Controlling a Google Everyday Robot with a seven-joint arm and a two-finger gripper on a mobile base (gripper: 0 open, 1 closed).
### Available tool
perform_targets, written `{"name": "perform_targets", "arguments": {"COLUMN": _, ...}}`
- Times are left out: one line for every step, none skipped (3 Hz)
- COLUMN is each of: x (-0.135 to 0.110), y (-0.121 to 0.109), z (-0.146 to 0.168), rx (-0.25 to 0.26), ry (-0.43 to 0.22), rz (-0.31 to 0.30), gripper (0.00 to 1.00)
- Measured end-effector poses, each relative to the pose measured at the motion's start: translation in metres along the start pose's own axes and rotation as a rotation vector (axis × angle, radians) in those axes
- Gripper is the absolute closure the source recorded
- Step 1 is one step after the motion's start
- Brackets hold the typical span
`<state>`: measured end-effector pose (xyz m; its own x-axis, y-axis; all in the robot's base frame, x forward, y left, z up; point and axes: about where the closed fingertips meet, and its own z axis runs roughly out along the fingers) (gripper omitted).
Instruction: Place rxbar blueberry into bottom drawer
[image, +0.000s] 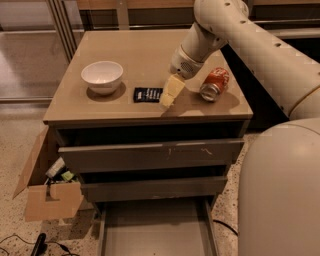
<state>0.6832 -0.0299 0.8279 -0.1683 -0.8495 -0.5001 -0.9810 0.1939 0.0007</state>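
Rxbar blueberry (147, 94) lies flat on the worktop (135, 47), front middle, between a white bowl (102, 76) and a tipped red soda can (214, 84). Not lifted yet. Bottom drawer (155, 231) is pulled well out below with a bare floor, so it looks ready to take the bar. The two upper drawers (150, 156) sit only slightly out. Hand (167, 99) is down at the bar's can-side end, its tip on or just beside the wrapper edge, angled steeply off the arm (250, 40) that reaches in over the worktop. Likely lining up on the short end, since a flat wrapper offers little else to grab. Cannot tell whether the hand is open or closed. The bar looks flat on the surface, so probably nothing is gripped. Cardboard box (47, 197) on the floor beside the cabinet, not involved.
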Motion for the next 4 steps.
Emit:
{"name": "perform_targets", "arguments": {"x": 0.000, "y": 0.014, "z": 0.008, "rx": -0.027, "ry": 0.005, "rz": -0.001, "gripper": 0.00}}
{"name": "perform_targets", "arguments": {"x": -0.012, "y": 0.014, "z": 0.014, "rx": -0.042, "ry": -0.002, "rz": -0.016, "gripper": 0.00}}
{"name": "perform_targets", "arguments": {"x": -0.033, "y": 0.009, "z": 0.027, "rx": -0.064, "ry": -0.008, "rz": -0.047, "gripper": 0.00}}
{"name": "perform_targets", "arguments": {"x": -0.039, "y": 0.007, "z": 0.033, "rx": -0.075, "ry": -0.017, "rz": -0.048, "gripper": 0.00}}
